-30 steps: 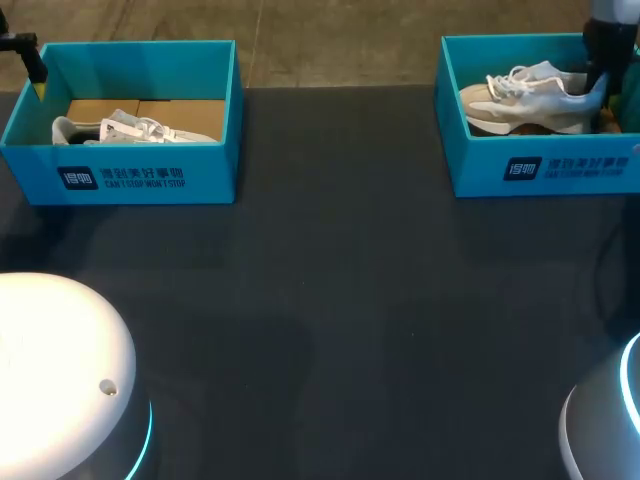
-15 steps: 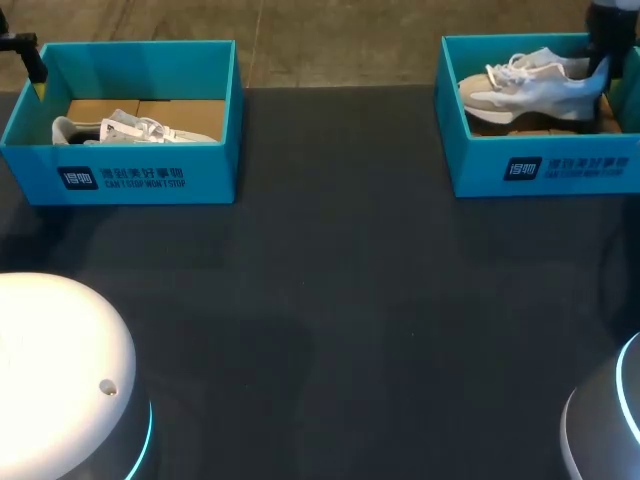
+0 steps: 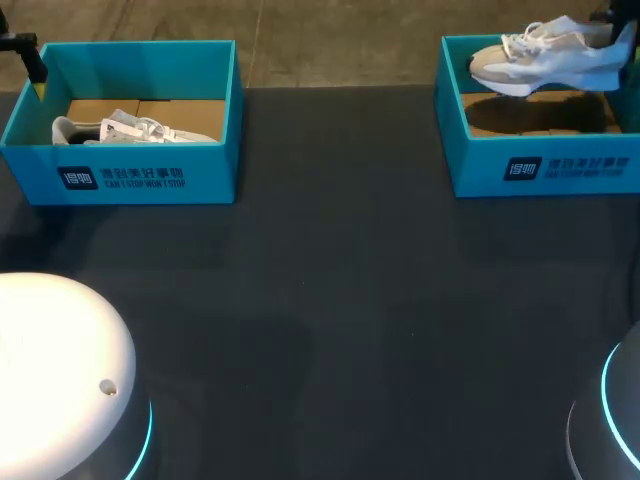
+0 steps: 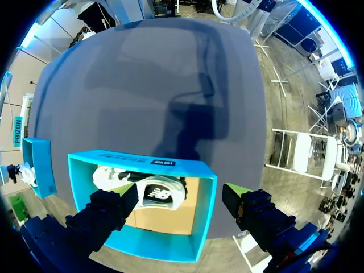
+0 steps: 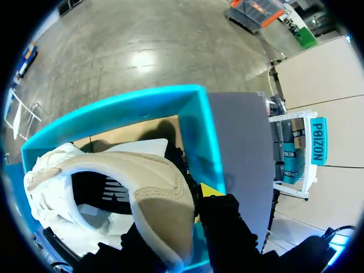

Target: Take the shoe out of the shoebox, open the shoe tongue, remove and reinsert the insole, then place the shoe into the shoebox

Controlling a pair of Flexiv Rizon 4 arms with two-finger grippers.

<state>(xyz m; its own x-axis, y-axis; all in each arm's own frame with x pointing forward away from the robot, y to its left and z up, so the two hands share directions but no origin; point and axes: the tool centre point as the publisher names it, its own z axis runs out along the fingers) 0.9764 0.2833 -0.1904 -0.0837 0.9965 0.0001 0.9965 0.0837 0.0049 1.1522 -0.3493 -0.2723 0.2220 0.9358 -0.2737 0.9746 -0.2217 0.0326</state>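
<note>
A white and beige shoe point(image 3: 545, 55) hangs level above the right teal shoebox point(image 3: 540, 165), toe toward the table's middle. My right gripper point(image 5: 185, 219) is shut on the shoe's point(image 5: 142, 187) heel collar, one finger inside the opening and one outside; the head view cuts it off at the upper right corner. Below it lies the shoebox point(image 5: 193, 114) with its brown floor. My left gripper point(image 4: 182, 210) stands open above the left teal shoebox point(image 4: 153, 165), apart from the second white shoe point(image 4: 153, 193) lying inside.
The left shoebox point(image 3: 130, 175) with its shoe point(image 3: 130, 128) sits at the table's far left, the right shoebox at the far right. Dark tabletop point(image 3: 330, 300) stretches between and in front of them. The arms' white bases fill the near corners.
My right gripper has lifted the shoe up from the right shoebox's floor to above its rim. The left arm and left box are unchanged.
</note>
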